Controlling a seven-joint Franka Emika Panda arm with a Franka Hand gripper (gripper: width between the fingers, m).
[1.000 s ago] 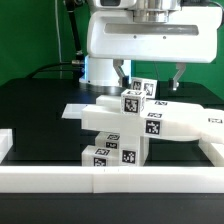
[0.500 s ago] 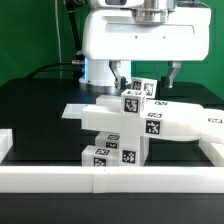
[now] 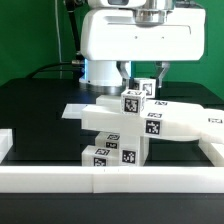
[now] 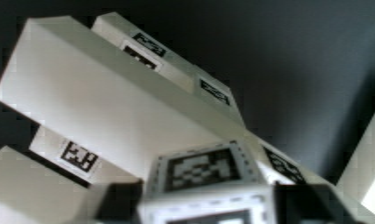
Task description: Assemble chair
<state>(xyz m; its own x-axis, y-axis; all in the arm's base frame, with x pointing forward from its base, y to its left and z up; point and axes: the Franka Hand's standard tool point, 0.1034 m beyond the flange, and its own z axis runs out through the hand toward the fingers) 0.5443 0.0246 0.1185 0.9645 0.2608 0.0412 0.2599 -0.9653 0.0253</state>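
Now the gripper [image 3: 143,74], spread wide a moment ago, is closing its fingers around the small tagged post [image 3: 140,88] atop the chair [image 3: 120,125] stack at the table's front rail [image 3: 110,177]; a grasp is not yet secured; lifting or seating likely follows.

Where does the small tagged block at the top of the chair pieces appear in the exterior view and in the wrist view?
Exterior view: the small tagged block sits on top of the white stack, near the picture's centre, between the gripper fingers.
Wrist view: the same block fills the near foreground, its tag facing the camera.
Shared landmark: the long tagged slab beneath it.
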